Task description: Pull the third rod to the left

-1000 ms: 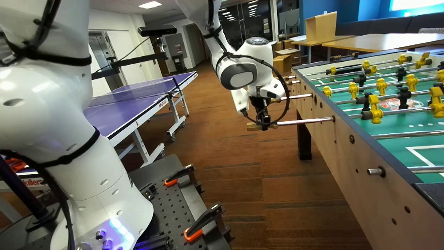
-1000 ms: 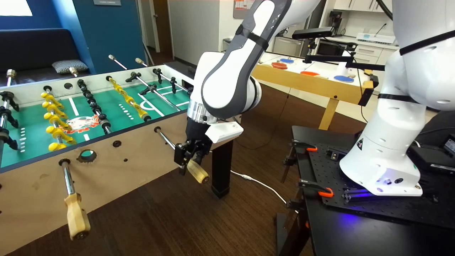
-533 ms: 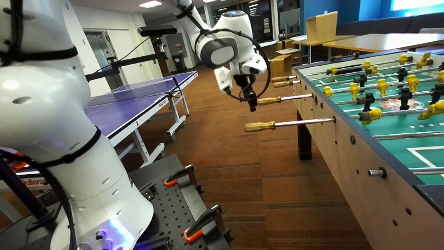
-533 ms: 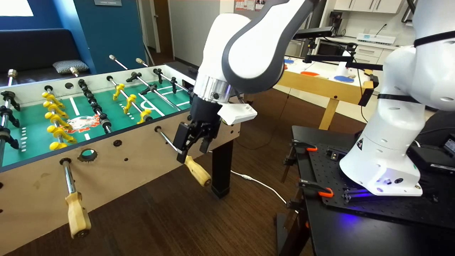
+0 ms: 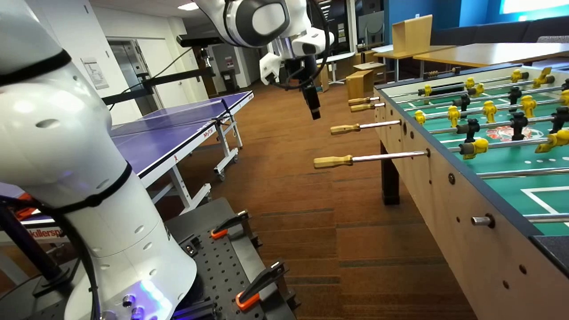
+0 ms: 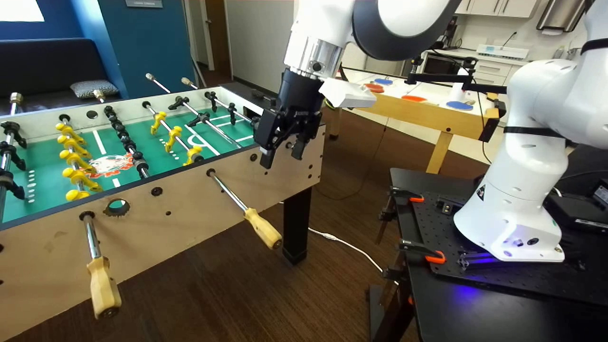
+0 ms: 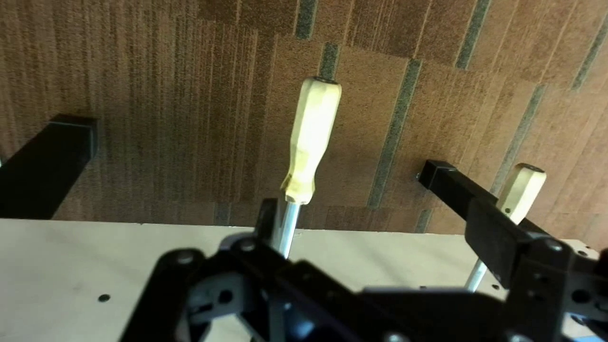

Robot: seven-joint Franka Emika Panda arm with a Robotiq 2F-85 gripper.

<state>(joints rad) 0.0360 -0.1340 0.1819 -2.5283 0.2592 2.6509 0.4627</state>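
The third rod is a thin silver rod that sticks out of the foosball table's side and ends in a tan wooden handle. Its handle shows in both exterior views point(image 5: 333, 162) point(image 6: 263, 230) and in the middle of the wrist view point(image 7: 311, 137). My gripper point(image 5: 315, 116) is open and empty, with its fingers pointing down. In an exterior view its spread fingertips point(image 6: 282, 159) hang above the third rod's shaft, apart from it. In the wrist view the jaws point(image 7: 377, 213) stand wide, and the left finger partly covers the rod's shaft.
A neighbouring tan handle point(image 5: 345, 129) shows in all views point(image 6: 103, 289) point(image 7: 521, 192). Two smaller-looking handles point(image 5: 362, 104) are farther along. A rod stub without a handle point(image 5: 482, 220) protrudes nearer. The foosball table's wooden side point(image 6: 187, 204) and black leg point(image 6: 297, 228) stand beside the gripper.
A second ago my gripper was at the third rod's handle. It has let go, opened and risen above it. The rod's yellow figures turned, and the rod is still out.
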